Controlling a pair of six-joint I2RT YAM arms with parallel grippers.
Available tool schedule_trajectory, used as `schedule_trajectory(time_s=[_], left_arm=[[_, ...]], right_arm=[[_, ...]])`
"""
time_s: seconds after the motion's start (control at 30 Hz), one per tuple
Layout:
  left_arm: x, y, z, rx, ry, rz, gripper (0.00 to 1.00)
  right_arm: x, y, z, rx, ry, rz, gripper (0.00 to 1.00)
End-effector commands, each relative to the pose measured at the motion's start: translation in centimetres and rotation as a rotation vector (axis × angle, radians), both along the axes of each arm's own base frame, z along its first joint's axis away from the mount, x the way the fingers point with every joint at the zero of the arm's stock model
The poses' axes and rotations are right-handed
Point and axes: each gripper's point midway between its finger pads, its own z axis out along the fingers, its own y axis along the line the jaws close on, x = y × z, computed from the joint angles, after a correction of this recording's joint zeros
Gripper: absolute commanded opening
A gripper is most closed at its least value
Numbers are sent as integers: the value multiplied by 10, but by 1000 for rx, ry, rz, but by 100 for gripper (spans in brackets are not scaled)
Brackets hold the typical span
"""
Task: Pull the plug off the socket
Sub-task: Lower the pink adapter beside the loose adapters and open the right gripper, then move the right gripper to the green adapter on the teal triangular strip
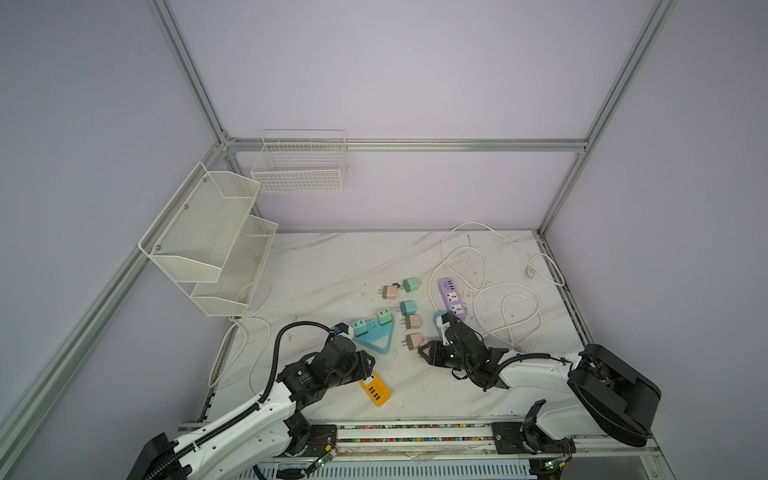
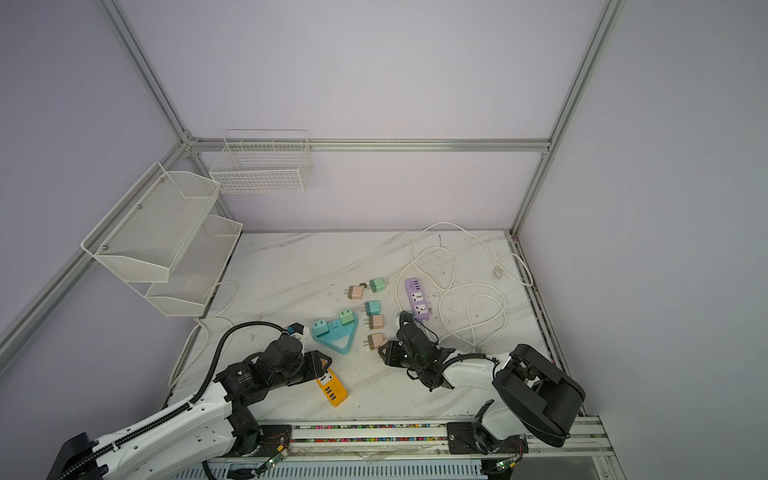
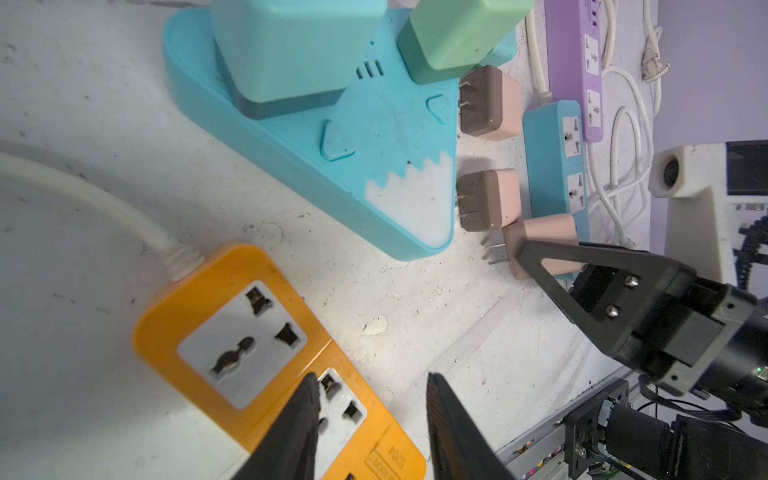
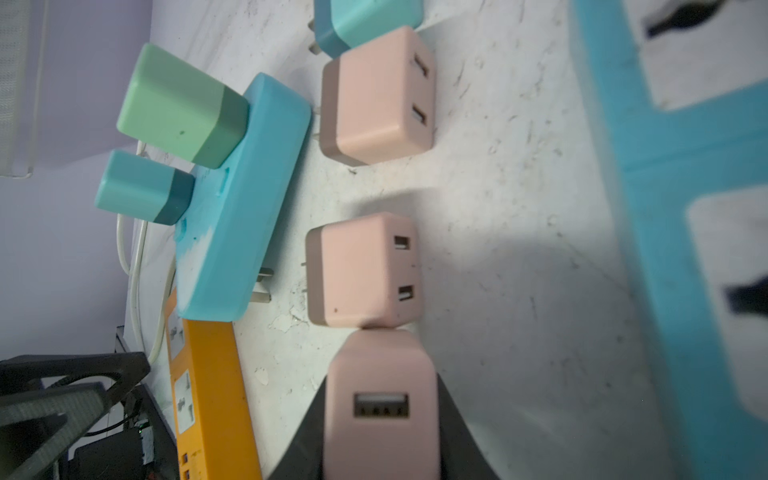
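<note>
Beside the triangular socket [image 1: 374, 338]: my right hand [image 1: 424, 348] is clamped on a pink plug [image 4: 380, 374]. Its prongs are bare, and it is near that block's white corner.
Neighbour: a loose pink plug [image 4: 361, 270] lies just beside the held one, slightly closer to the block. Whether they touch I cannot tell.
Left hand [image 3: 372, 386]: fingers apart, holding nothing, over the orange strip [image 3: 232, 332] near the triangular socket.
Step, as I judge: laying the plug on the worktop [image 1: 332, 266]. I would lower it slowly until its flat side rests, then release, without pushing the neighbour.
Direction: the prongs point toward the triangular socket and the USB face points away. The long axis runs from prongs to USB face, about level with the worktop.
Remaining: a teal plug [image 1: 359, 327] and a green plug [image 1: 384, 317] stand in the triangular socket.
</note>
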Motion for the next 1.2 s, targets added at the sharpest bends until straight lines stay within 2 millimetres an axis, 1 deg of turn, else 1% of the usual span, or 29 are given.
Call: schedule_trajectory(time_s=[0.0, 0.1, 0.33, 0.57, 0.67, 0.73, 0.77, 0.87, 1.0, 1.1, 1.17], left_arm=[[18, -13, 40, -57, -94, 3, 43], [19, -12, 41, -38, -97, -1, 44], [20, -8, 43, -19, -106, 10, 44], [20, -5, 47, -8, -119, 13, 45], [24, -5, 56, -15, -152, 23, 46], [27, -2, 60, -7, -170, 40, 46], [28, 1, 61, -4, -175, 49, 47], [30, 5, 64, 8, -194, 71, 47], [32, 8, 68, 18, -204, 76, 47], [34, 11, 67, 26, -203, 85, 47], [36, 11, 66, 21, -199, 89, 47]], right_arm=[[4, -2, -3, -2, -6, -6, 24], [4, -3, -10, -19, 8, -7, 28], [0, -8, -18, -56, 24, 8, 41], [0, -14, -11, -89, 7, 5, 54], [1, -18, -6, -127, -12, 16, 61], [0, -22, -8, -157, -2, 11, 66], [2, -23, 1, -152, -19, 8, 67], [3, -25, 11, -173, -35, 15, 70], [10, -30, 25, -235, -74, 18, 72], [18, -24, 40, -249, -118, 40, 72], [24, -16, 50, -246, -145, 63, 72]])
